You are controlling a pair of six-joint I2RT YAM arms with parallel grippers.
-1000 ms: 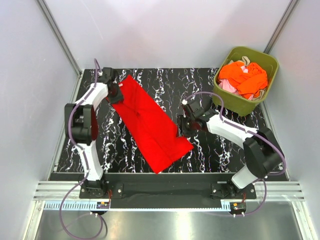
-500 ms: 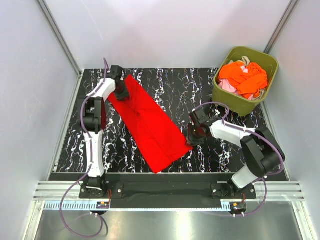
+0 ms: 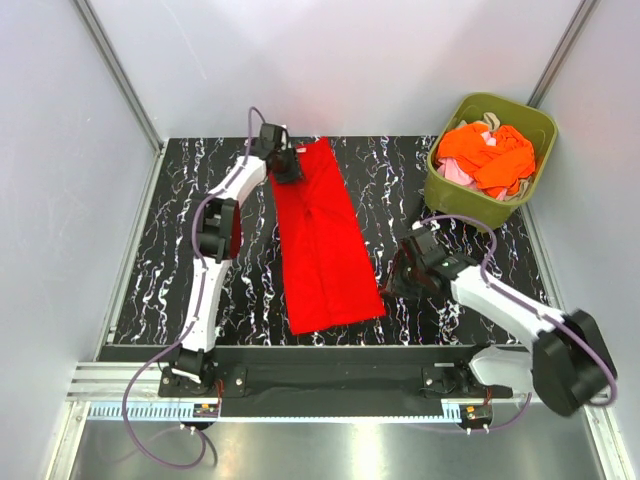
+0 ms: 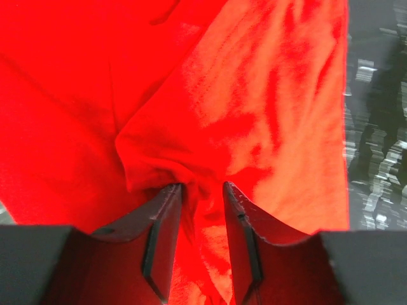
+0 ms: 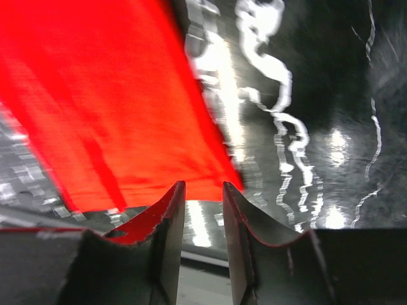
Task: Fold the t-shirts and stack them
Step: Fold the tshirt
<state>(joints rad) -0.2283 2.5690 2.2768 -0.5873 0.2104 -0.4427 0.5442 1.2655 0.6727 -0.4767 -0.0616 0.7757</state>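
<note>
The red t-shirt (image 3: 325, 250) lies as a long folded strip running front to back on the black marbled table (image 3: 180, 260). My left gripper (image 3: 288, 165) is at the strip's far end; in the left wrist view its jaws (image 4: 202, 187) are part open with a bunched fold of red cloth (image 4: 267, 95) between their tips. My right gripper (image 3: 393, 288) is at the strip's near right corner; in the right wrist view the jaws (image 5: 203, 185) stand close together with the shirt's edge (image 5: 108, 95) at their tips. Orange (image 3: 490, 155), pale pink (image 3: 455, 172) and beige (image 3: 492, 122) shirts lie in the bin.
The olive-green bin (image 3: 465, 205) stands at the table's back right corner, close behind the right arm. Grey walls enclose the table on the left, back and right. A metal rail runs along the near edge.
The left gripper swung the shirt's far end to the right, turning the strip from diagonal to nearly straight. The right gripper moved nearer along the shirt's right edge to its near right corner.
</note>
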